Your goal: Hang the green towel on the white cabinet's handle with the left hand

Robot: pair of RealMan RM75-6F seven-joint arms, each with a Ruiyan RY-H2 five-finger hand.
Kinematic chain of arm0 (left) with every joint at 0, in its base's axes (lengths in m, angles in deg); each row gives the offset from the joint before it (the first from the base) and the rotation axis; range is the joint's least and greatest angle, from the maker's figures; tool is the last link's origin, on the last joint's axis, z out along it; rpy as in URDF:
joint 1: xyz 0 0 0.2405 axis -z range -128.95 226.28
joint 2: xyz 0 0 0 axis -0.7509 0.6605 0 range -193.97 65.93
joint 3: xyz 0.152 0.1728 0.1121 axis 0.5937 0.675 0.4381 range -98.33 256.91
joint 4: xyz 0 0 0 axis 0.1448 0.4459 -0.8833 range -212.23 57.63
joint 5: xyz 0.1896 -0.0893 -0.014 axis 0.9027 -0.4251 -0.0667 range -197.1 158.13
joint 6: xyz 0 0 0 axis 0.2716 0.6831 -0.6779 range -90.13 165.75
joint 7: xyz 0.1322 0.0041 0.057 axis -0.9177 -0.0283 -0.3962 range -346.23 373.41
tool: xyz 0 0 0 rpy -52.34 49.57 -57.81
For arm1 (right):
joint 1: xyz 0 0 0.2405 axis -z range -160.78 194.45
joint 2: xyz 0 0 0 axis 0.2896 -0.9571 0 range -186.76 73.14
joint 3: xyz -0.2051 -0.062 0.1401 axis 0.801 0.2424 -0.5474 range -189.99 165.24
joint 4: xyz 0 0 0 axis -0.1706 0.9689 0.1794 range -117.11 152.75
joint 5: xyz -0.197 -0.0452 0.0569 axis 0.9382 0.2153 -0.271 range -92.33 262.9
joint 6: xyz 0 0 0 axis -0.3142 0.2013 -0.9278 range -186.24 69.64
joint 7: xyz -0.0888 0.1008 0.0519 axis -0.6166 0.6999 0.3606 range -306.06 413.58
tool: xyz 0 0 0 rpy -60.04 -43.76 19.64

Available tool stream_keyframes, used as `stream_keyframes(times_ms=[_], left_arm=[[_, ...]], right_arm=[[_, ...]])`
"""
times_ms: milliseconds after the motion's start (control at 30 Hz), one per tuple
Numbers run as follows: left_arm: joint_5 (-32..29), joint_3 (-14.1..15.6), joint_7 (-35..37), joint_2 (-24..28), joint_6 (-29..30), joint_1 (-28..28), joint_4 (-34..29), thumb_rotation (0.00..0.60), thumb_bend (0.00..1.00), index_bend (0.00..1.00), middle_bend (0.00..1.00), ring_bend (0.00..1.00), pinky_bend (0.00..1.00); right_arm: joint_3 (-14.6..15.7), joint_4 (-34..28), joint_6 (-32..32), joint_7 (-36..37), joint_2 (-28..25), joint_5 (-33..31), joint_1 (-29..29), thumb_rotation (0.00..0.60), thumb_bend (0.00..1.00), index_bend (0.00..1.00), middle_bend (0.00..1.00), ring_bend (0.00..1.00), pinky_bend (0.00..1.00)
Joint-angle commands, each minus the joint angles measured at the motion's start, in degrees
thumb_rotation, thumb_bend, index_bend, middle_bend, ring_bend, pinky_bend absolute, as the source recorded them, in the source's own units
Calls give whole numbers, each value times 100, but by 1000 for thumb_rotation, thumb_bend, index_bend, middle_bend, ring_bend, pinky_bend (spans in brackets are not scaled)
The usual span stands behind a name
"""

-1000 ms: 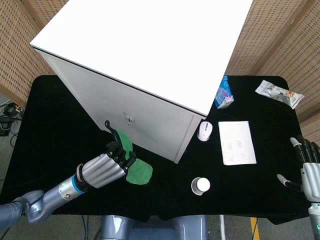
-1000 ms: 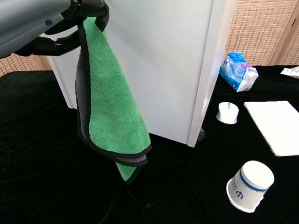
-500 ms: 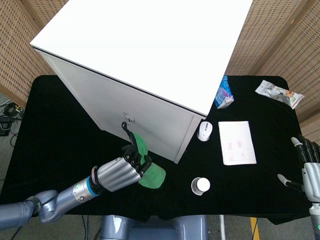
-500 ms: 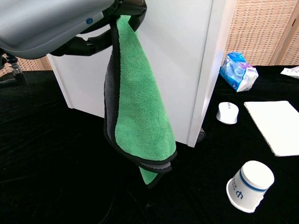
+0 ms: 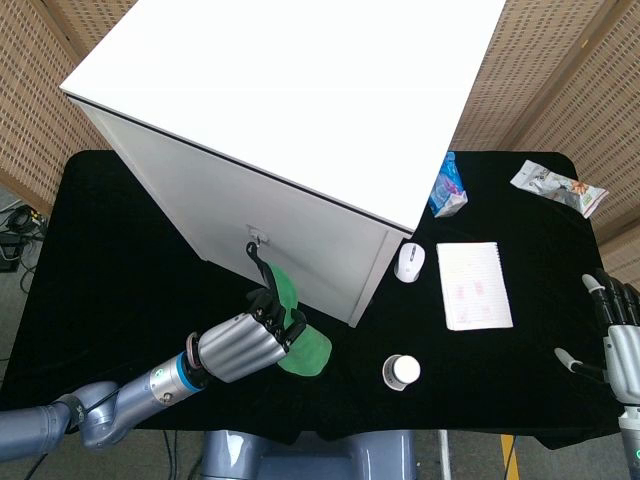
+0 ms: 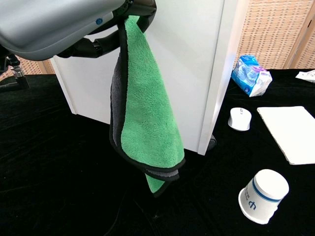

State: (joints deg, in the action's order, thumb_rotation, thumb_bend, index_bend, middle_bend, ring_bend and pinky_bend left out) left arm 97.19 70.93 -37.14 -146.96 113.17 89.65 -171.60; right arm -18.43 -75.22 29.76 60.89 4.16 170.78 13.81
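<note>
My left hand (image 5: 243,342) grips the top of the green towel (image 6: 147,113), which hangs down folded with a dark edge in front of the white cabinet (image 5: 300,130). In the head view the towel (image 5: 300,345) shows below the hand, and one finger reaches up close to the small metal handle (image 5: 258,238) on the cabinet door. Whether the towel touches the handle I cannot tell. In the chest view the left hand (image 6: 74,24) fills the upper left. My right hand (image 5: 615,340) hovers over the far right table edge, fingers spread, holding nothing.
A white paper cup (image 6: 263,195) stands upside down at the front right. A white mouse (image 5: 409,262), a notepad (image 5: 475,285), a blue tissue pack (image 5: 448,188) and a snack packet (image 5: 556,186) sit on the black table (image 5: 120,260) to the cabinet's right.
Over the last second my left hand carried the towel to the right and toward the cabinet handle; in the last half second it barely moved. The right hand stayed still.
</note>
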Motion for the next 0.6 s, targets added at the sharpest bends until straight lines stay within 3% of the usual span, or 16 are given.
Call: stream_keyframes(times_ms=[33, 600], left_arm=[[-13, -18, 5, 2, -15, 0, 18, 600, 480, 896, 881, 769, 649], [-40, 23, 12, -155, -126, -29, 144, 600, 476, 896, 881, 768, 641]], right_arm=[[6, -4, -3, -12, 3, 8, -2, 600, 132, 21, 0, 0, 0], [7, -9, 1, 3, -2, 11, 0, 600, 132, 21, 0, 0, 0]])
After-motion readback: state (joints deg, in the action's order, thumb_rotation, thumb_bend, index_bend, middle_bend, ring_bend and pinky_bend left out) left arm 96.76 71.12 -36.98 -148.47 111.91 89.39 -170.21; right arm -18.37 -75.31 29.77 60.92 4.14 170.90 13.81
